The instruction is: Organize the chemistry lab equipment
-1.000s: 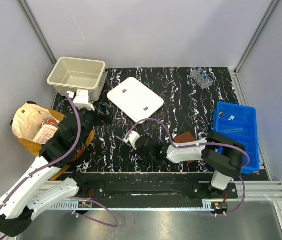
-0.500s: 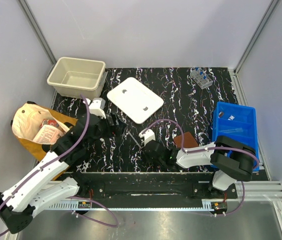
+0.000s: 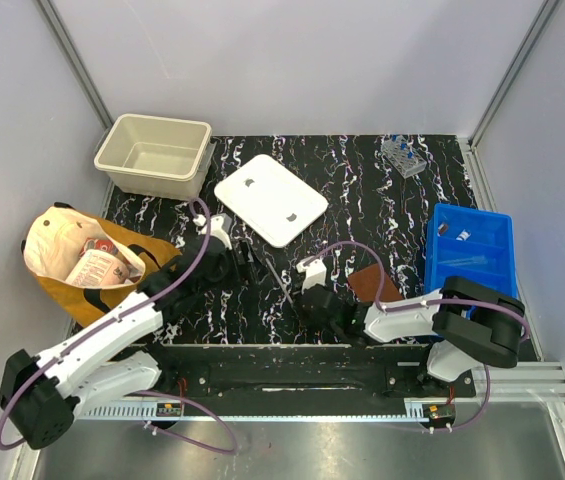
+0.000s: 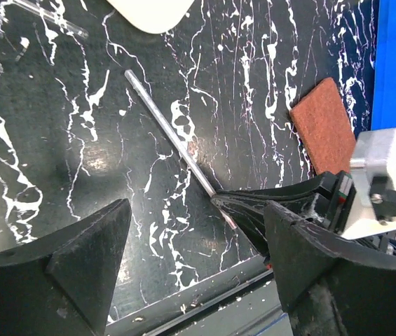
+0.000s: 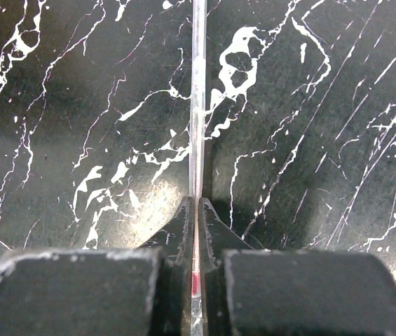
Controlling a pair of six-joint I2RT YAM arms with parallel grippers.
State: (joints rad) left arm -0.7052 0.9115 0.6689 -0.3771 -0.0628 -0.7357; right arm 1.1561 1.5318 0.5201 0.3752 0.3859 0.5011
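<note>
My right gripper [image 5: 196, 207] is shut on the near end of a long thin silvery rod [image 5: 197, 105], which is held up off the black marbled mat [image 3: 382, 215] and points away. From above, the rod [image 3: 278, 277] runs from the right gripper [image 3: 305, 299] up-left toward my left gripper [image 3: 243, 262]. My left gripper [image 4: 198, 207] is open and empty, hovering over the rod [image 4: 173, 136] near the right gripper's fingers [image 4: 254, 210]. A small clear tube rack [image 3: 404, 155] with blue-tipped pieces stands at the back right. A clear tube [image 4: 50, 17] lies near the white lid.
A white lid [image 3: 269, 198] lies mid-mat, a beige tub [image 3: 154, 153] at back left. A blue bin [image 3: 472, 262] with small items stands at right, a brown pad [image 3: 374, 283] beside it. The tan paper bag [image 3: 62, 250] sits at left.
My right gripper has slid right along the mat's near edge with the rod in it. My left arm has swung right toward the mat's centre, over the rod.
</note>
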